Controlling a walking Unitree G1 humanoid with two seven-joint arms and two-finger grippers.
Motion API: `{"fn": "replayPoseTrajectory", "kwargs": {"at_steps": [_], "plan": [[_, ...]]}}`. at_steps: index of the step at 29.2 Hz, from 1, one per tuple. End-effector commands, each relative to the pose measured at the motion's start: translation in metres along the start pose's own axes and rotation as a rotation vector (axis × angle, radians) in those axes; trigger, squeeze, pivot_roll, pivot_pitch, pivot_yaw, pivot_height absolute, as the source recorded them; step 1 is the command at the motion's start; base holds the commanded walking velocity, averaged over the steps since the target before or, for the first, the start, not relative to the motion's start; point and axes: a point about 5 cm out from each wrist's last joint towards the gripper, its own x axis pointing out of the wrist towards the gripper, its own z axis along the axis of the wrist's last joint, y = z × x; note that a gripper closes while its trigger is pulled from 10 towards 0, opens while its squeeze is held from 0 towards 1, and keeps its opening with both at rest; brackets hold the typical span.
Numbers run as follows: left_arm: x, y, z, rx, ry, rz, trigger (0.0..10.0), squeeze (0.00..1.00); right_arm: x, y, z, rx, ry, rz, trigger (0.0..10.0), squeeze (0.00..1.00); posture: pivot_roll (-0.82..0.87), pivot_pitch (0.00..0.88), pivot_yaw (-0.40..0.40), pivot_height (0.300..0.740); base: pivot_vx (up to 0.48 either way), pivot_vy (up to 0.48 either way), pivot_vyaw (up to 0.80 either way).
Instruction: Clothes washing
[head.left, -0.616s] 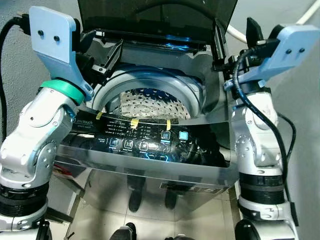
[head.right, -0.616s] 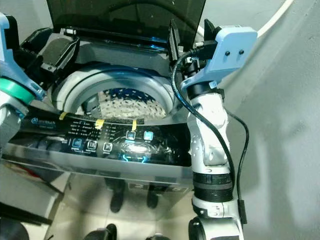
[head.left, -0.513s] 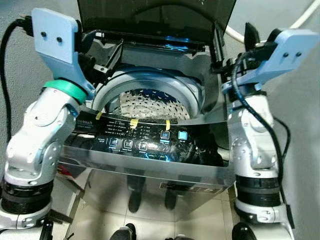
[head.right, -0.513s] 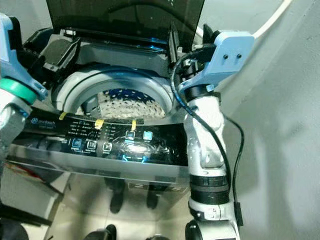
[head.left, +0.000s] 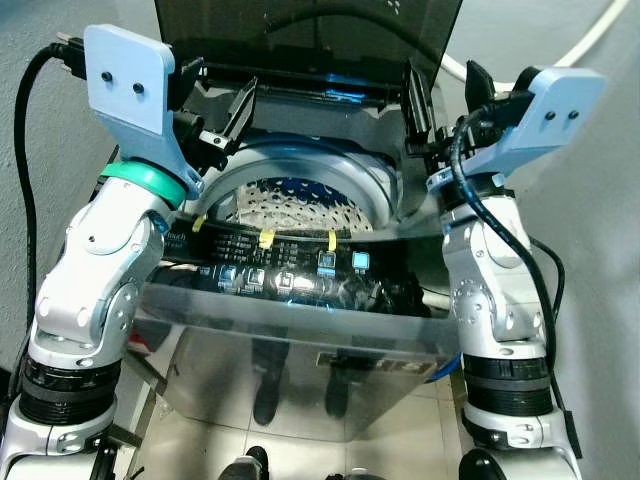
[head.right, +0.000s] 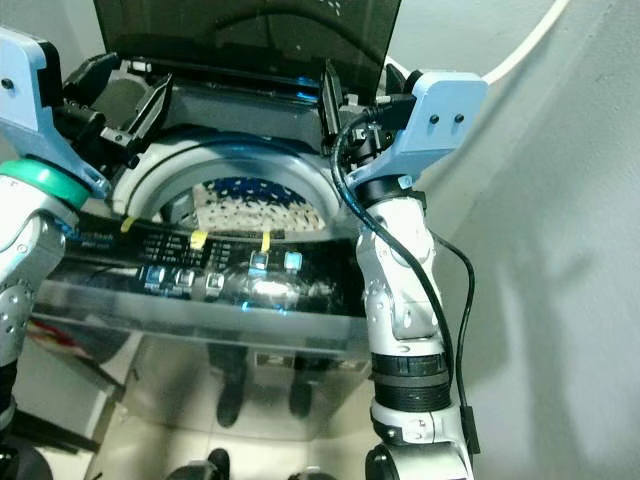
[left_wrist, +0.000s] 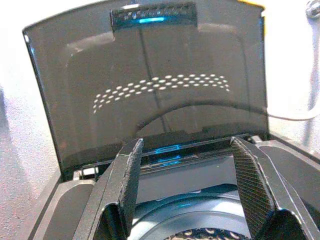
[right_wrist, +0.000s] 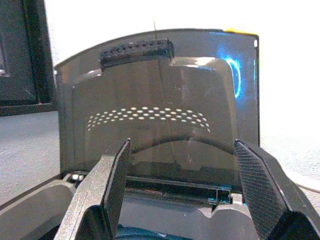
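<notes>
Since the earlier frames both arms have drawn in toward the middle of the frame and the whole picture has shifted, so the robot seems to have eased back a little from the machine. The left gripper (left_wrist: 186, 187) has its two black fingers spread wide with nothing between them, and the right gripper (right_wrist: 182, 192) is spread just as wide and as bare; both aim at the raised lid (left_wrist: 150, 100) across the upper part of the frame. Below them, at centre, the washing machine (head.left: 300, 340) stands open, its perforated drum (head.left: 300, 208) showing under the grey tub ring. No clothes can be made out in the drum, though the view into it is partial. In the lower centre the control panel (head.left: 290, 275) glows with blue buttons. The step in hand looks like backing away from the open machine; the next move probably calls for backing further away, with the lid left open.
</notes>
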Motion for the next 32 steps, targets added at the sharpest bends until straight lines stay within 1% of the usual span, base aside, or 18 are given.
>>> {"fn": "replayPoseTrajectory", "kwargs": {"at_steps": [1, 9, 29, 30, 32], "plan": [[0.0014, -0.0023, 0.0026, 0.004, -0.022, -0.007, 10.0, 0.00, -0.0007, -0.0019, -0.0025, -0.013, 0.010, -0.005, 10.0, 0.00, 0.04, 0.015, 0.000, 0.740, -0.315, 0.000, 0.00], [0.0012, -0.0016, 0.0001, 0.006, -0.029, -0.001, 10.0, 0.00, -0.0014, -0.0001, -0.0056, -0.042, 0.034, 0.011, 10.0, 0.00, 0.04, 0.022, -0.002, 0.740, -0.317, 0.000, 0.00], [0.0031, -0.0014, -0.0038, 0.006, -0.030, 0.004, 10.0, 0.00, -0.0012, 0.0012, -0.0080, -0.073, 0.046, 0.038, 10.0, 0.00, 0.04, 0.027, -0.008, 0.740, -0.317, 0.000, 0.00], [0.0033, -0.0015, -0.0050, 0.007, -0.027, 0.003, 10.0, 0.00, -0.0016, 0.0018, -0.0096, -0.087, 0.054, 0.051, 10.0, 0.00, 0.04, 0.027, -0.008, 0.740, -0.285, 0.000, 0.64], [0.0033, -0.0015, -0.0050, 0.007, -0.027, 0.003, 10.0, 0.00, -0.0016, 0.0018, -0.0096, -0.087, 0.054, 0.051, 10.0, 0.00, 0.04, 0.027, -0.008, 0.740, -0.285, 0.000, 0.64]]}}
